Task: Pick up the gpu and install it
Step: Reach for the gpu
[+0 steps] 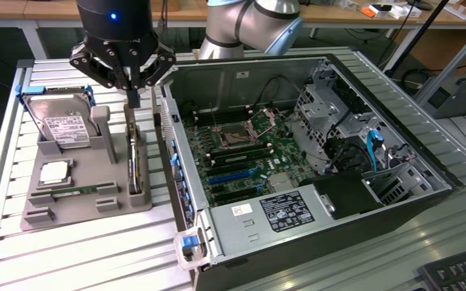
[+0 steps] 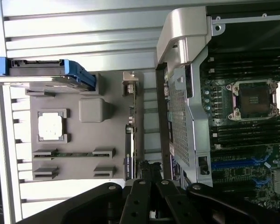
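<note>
Gripper (image 1: pixel 133 97) closed in the air above gpu (image 1: pixel 134 151), which stands on edge in gray holder (image 1: pixel 63 215), case-side slot. Prob. light, stiff, fragile: pinch the bare edge.

Hand (image 1: pixel 133 97): positioned over the far end of the gpu (image 1: pixel 134 159), fingers drawn together and touching each other.

Gpu: standing on its long edge in a slot of the grey holder (image 1: pixel 87 209), just beside the open computer case (image 1: pixel 395 151).

Holder contents toward the exterior view's left: hard drive (image 1: pixel 67 126) with white label, leaning in a blue frame; processor chip (image 1: pixel 55 173) lying flat; RAM stick (image 1: pixel 75 191) on edge near the front.

Case: side panel off, motherboard (image 1: pixel 245 160) exposed, processor socket (image 1: pixel 237 137) visible, power supply (image 1: pixel 278 212) at the near end.

Surface (image 1: pixel 79 257): slatted metal, carrying holder and case. Keyboard (image 1: pixel 460 276) at the exterior view's lower right corner.
</note>
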You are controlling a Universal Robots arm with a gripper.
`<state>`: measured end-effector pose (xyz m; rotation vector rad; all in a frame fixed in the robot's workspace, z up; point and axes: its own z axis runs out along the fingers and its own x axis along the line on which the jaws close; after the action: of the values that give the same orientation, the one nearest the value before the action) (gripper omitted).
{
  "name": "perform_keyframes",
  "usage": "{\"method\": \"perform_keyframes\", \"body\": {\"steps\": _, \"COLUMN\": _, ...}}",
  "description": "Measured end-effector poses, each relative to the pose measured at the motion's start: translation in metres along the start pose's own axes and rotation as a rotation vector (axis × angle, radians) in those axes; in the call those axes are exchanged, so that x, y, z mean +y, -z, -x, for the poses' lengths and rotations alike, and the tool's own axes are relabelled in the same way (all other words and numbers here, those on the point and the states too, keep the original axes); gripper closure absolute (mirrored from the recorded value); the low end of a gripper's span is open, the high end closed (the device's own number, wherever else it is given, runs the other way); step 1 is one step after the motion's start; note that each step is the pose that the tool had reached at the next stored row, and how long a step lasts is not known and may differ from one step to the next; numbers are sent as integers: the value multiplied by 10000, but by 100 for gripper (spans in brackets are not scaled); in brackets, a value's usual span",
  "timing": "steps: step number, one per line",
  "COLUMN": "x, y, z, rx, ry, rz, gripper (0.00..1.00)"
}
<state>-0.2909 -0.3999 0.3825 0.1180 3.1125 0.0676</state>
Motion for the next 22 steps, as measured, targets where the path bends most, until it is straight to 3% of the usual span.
{"method": "perform_keyframes", "body": {"steps": 22, "x": -10, "y": 2, "z": -139, "rx": 1, "ry": 0, "rz": 0, "gripper": 90}}
